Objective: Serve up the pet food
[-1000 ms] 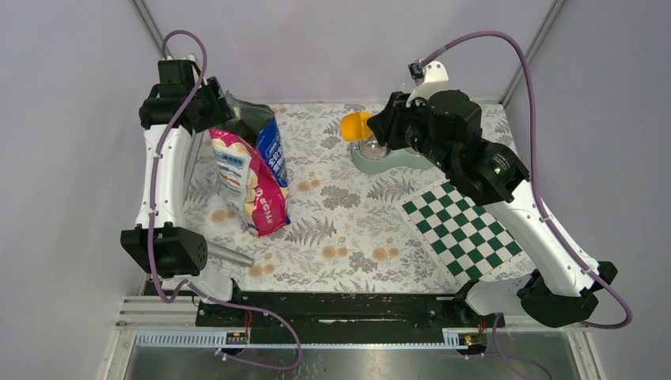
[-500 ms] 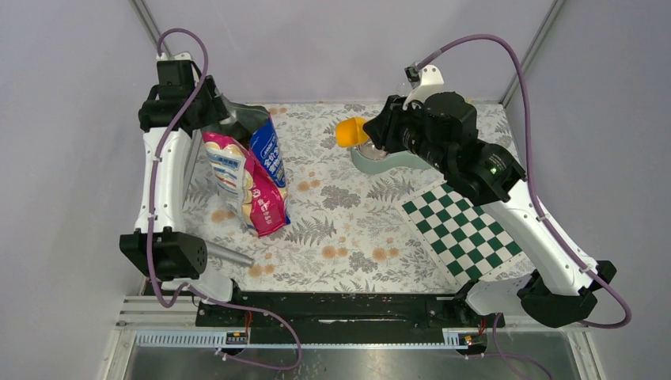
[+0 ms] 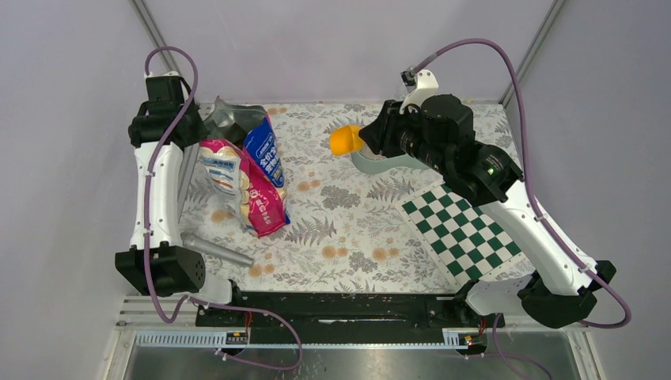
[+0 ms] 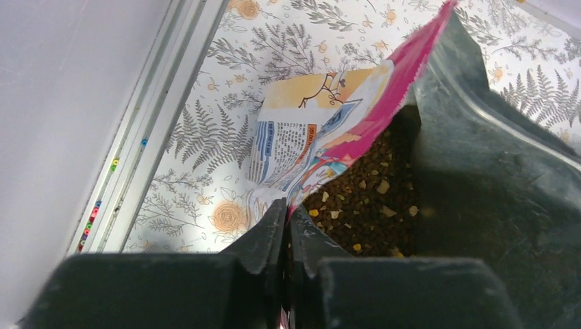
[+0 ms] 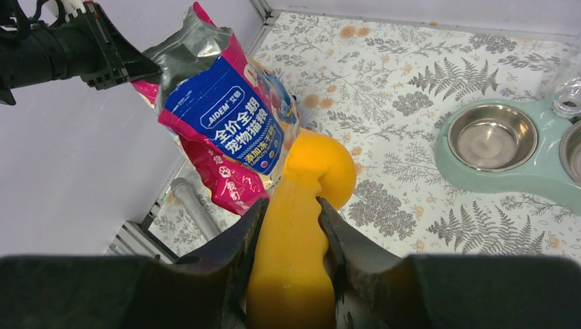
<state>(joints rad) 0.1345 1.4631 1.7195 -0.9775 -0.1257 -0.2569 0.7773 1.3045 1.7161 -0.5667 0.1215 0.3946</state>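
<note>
Far left, by the edge rail of the floral counter (image 3: 348, 229): one glossy blue, white and magenta printed bag (image 3: 245, 182), upright and open, mouth rim clenched in the left pincer (image 4: 286, 226). Inside it: the one heap of small brown and tan kibble pellets (image 4: 363, 199). Near the left base: one grey metal tube (image 3: 215, 249), flat, apart from the bag. Past a broad stretch of counter: one orange plastic scoop (image 5: 308, 205), handle grasped by the right pincer (image 5: 292, 205), just beside one mint-green feeder (image 5: 507, 175) with two steel bowls (image 5: 492, 136) at the far edge. Right: one green-and-white checkered mat (image 3: 463, 226), partly under the right arm (image 3: 538, 229).
</note>
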